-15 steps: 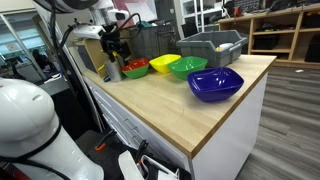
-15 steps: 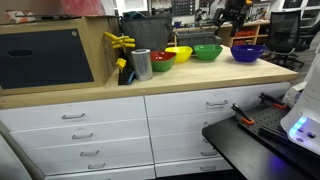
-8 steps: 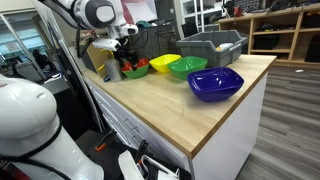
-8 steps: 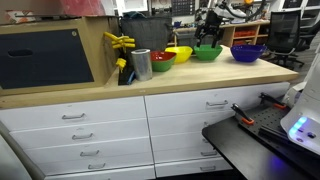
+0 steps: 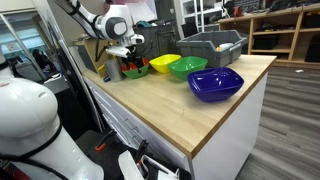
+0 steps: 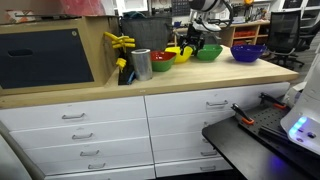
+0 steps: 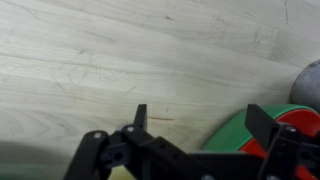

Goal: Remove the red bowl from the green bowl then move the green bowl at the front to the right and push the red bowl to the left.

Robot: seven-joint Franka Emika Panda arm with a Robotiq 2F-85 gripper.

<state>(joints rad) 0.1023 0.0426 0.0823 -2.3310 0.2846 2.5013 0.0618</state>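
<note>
The red bowl (image 5: 133,67) sits nested in a green bowl (image 5: 139,74) at the far end of the wooden counter; the stack also shows in an exterior view (image 6: 160,58). A second, empty green bowl (image 5: 187,67) (image 6: 207,52) stands further along the row. My gripper (image 5: 128,52) (image 6: 191,45) hangs just above the counter beside the nested pair, open and empty. In the wrist view the open fingers (image 7: 200,118) frame bare wood, with the green rim (image 7: 235,138) and red bowl (image 7: 302,124) at the lower right.
A yellow bowl (image 5: 163,63) (image 6: 178,53) stands between the two green bowls, and a larger blue bowl (image 5: 215,84) (image 6: 248,52) ends the row. A metal cup (image 6: 141,64) and yellow tools (image 6: 120,42) stand by the stack. A grey bin (image 5: 212,45) stands behind.
The arm has swung across and lowered, close to the red-in-green stack. The bowls have not moved.
</note>
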